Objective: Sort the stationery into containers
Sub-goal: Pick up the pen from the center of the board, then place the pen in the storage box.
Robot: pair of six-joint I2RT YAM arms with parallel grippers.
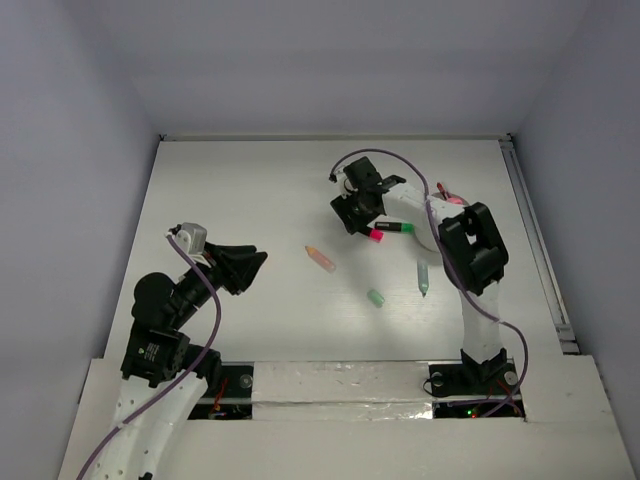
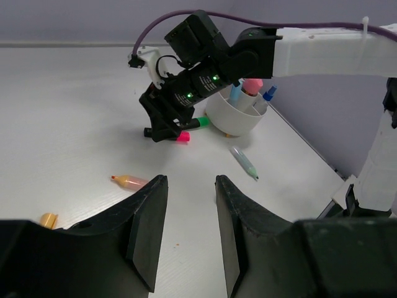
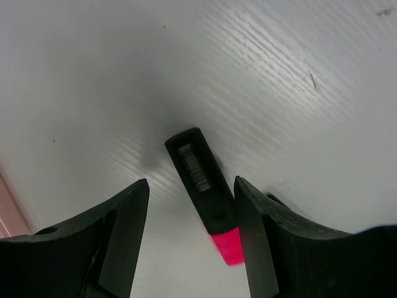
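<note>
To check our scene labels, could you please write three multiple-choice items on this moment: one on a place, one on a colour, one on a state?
1. Where is the marker relative to the cup?
A inside it
B beside it on the table, between the right gripper's fingers
C beneath it

2. What colour is the marker's end in the right wrist view?
A blue
B yellow
C pink

3. What is the left gripper's state?
A open, empty
B shut on a pen
C shut on an eraser

Answers:
1 B, since it lies flat outside the cup with a finger on either side.
2 C, since its end shows pink.
3 A, since only bare table shows between the parted fingers.
</note>
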